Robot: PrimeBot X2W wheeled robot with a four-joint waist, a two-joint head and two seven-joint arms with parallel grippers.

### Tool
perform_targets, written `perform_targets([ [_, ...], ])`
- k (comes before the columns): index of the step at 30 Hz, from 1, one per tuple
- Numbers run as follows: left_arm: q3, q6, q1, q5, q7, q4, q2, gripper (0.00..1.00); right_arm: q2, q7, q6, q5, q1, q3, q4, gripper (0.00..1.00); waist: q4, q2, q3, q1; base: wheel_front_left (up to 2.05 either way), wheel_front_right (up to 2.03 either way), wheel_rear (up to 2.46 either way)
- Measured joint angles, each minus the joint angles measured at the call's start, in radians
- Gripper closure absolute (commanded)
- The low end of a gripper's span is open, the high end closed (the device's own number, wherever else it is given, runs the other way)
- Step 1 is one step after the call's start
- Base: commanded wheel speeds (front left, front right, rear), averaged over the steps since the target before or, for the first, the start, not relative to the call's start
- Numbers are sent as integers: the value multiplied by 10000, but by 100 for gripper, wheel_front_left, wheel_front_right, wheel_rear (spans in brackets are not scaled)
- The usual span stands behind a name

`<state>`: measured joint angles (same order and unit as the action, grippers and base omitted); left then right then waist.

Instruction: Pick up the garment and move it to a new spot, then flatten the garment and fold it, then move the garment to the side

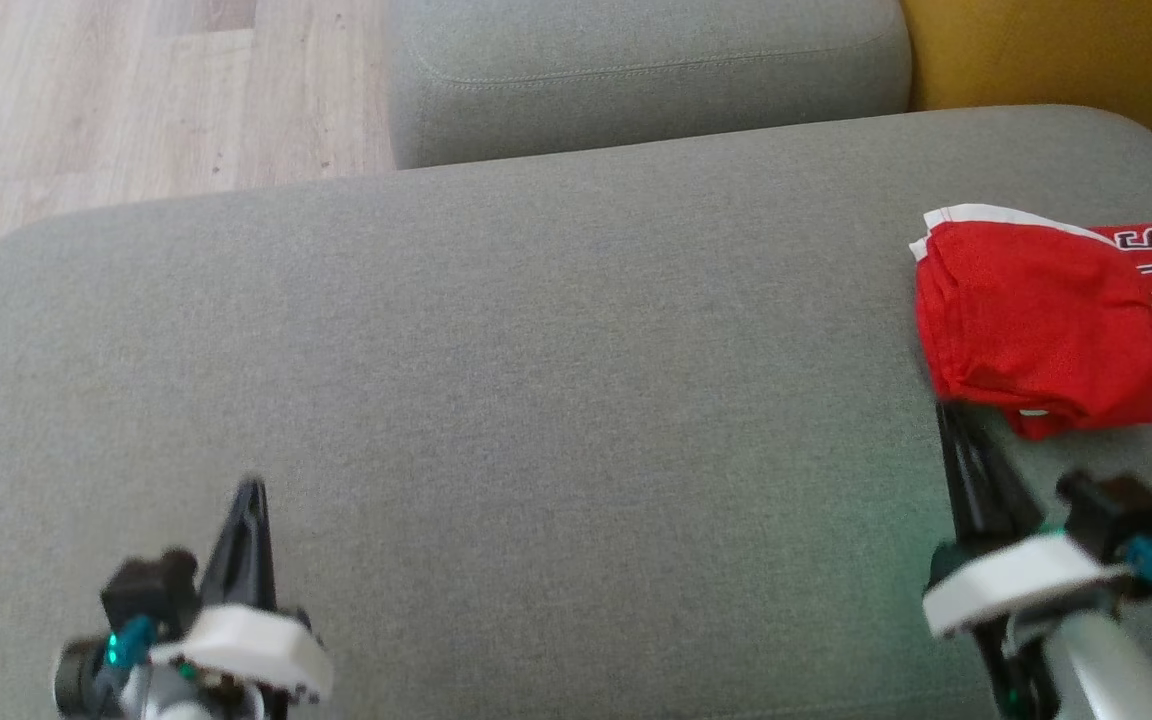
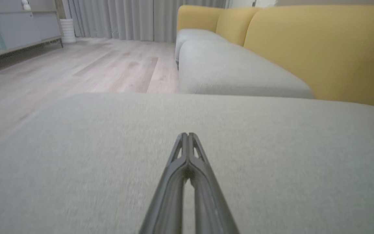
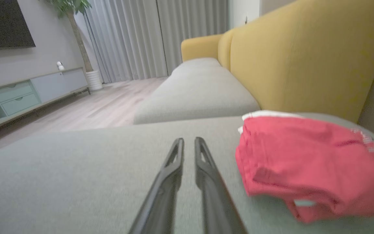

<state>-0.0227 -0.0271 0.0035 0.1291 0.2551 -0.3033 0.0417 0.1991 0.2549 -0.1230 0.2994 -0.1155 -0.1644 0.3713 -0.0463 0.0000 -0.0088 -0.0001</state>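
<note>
The red mesh garment with white trim and dark lettering [image 1: 1046, 330] sits at the right edge of the broad grey fabric sofa seat [image 1: 536, 350], toward its far right corner, and it looks bundled into a compact, layered packet rather than spread out. By my read, that's the fold done and the garment already parked to the side. The packet is a bit lumpy, one flap poking out at the near side, so not a crisp fold.

The left tool [image 1: 251, 490] hangs over the near left part of the seat, fingers pressed together, gripping nothing. The right tool [image 1: 946, 410] points at the near edge of the garment, tips just beside the cloth, a thin gap between its fingers and nothing in it. Little seems left of the task, barring a tidy-up.
</note>
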Motion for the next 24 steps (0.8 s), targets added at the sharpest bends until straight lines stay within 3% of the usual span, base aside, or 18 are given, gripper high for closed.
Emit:
perform_targets([
  [24, 69, -174, 228, 2744, -706, -140, -33, 100, -307, -704, 0, 2412, 383, 470, -6, 100, 90, 0, 23, 0, 0, 0, 0],
])
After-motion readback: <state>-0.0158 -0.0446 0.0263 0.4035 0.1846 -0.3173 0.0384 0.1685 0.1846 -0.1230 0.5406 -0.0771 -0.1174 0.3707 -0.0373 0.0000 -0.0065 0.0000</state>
